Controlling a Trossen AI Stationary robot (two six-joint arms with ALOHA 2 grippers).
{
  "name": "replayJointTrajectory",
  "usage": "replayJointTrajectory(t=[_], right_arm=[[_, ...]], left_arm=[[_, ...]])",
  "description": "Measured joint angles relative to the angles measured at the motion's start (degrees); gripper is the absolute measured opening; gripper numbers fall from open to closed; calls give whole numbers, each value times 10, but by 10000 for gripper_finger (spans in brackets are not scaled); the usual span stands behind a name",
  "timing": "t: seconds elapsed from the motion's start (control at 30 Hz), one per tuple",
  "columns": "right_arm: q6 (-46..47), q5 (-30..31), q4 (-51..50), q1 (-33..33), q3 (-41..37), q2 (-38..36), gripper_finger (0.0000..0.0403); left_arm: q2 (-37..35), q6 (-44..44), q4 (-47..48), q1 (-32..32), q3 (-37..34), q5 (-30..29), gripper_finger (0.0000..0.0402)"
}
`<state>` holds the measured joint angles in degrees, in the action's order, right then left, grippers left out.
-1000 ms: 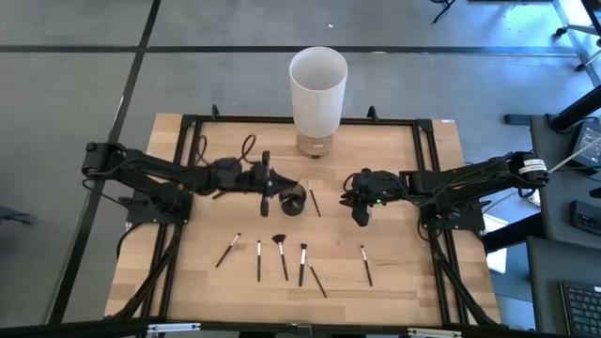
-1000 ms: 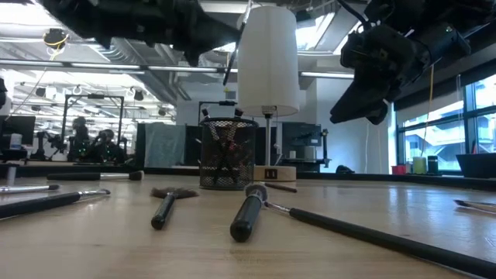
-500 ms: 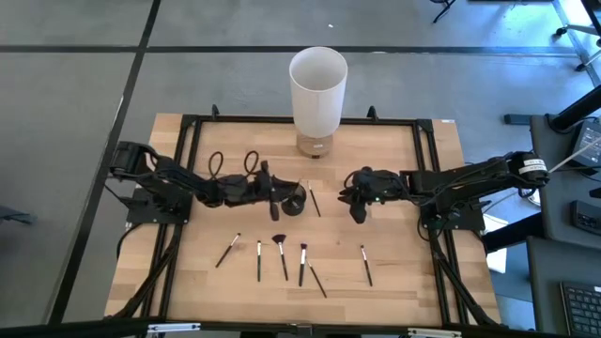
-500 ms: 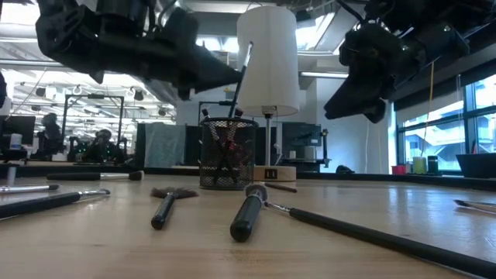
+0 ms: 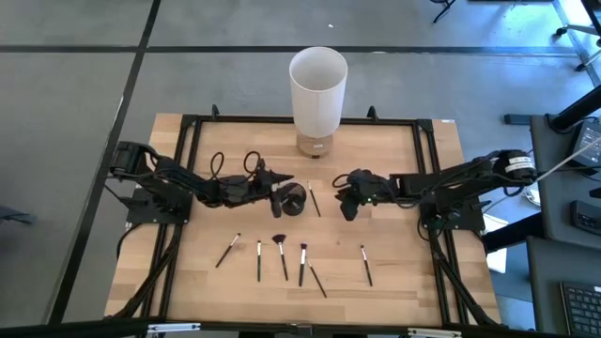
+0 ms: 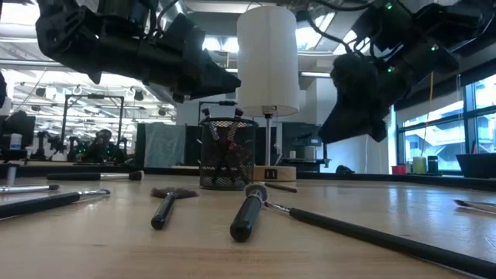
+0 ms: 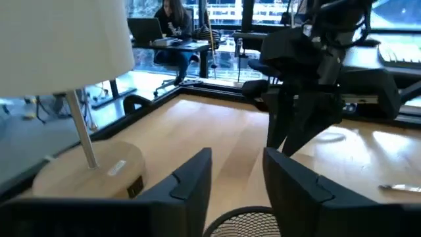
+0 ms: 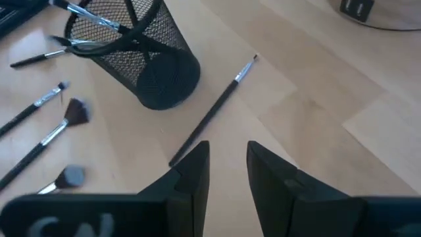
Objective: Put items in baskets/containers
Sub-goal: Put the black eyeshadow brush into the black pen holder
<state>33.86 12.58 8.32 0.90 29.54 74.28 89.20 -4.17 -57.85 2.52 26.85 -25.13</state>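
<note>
wooden table (image 5: 394,272), brushes (image 5: 282,255), mesh cup (image 5: 292,200)

text: none readable | labels: small dark tag on wooden base (image 6: 270,173), illegible

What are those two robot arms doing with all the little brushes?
They are tidying makeup brushes into the small black mesh cup in the middle of the table. The left gripper hovers open and empty just above the cup, which already holds a few brushes. The right gripper is open above a thin brush lying beside the cup. Six more brushes lie along the table's front.
</note>
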Motion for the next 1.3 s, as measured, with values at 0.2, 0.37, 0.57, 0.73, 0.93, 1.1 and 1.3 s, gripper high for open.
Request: replayJointTrajectory(t=[0.2,0.37,0.57,0.73,0.93,1.1,1.3], right_arm=[[-23,-3,87,-3,1,43,100],[-28,-6,70,-4,22,49,100],[-7,-6,-2,-4,75,61,100],[29,-17,-85,-12,147,116,100],[33,-22,-127,-6,228,205,100],[34,-18,-129,-6,263,273,100],[37,-1,-130,-19,277,316,100]], left_arm=[[-59,29,42,1,1,-42,163],[-160,11,176,6,1,-88,166],[-248,-54,357,17,1,-100,155],[-260,-77,463,23,1,-116,143],[-256,-103,512,23,-2,-135,141],[-256,-103,521,23,-15,-154,141],[-256,-122,543,23,-16,-154,141]])
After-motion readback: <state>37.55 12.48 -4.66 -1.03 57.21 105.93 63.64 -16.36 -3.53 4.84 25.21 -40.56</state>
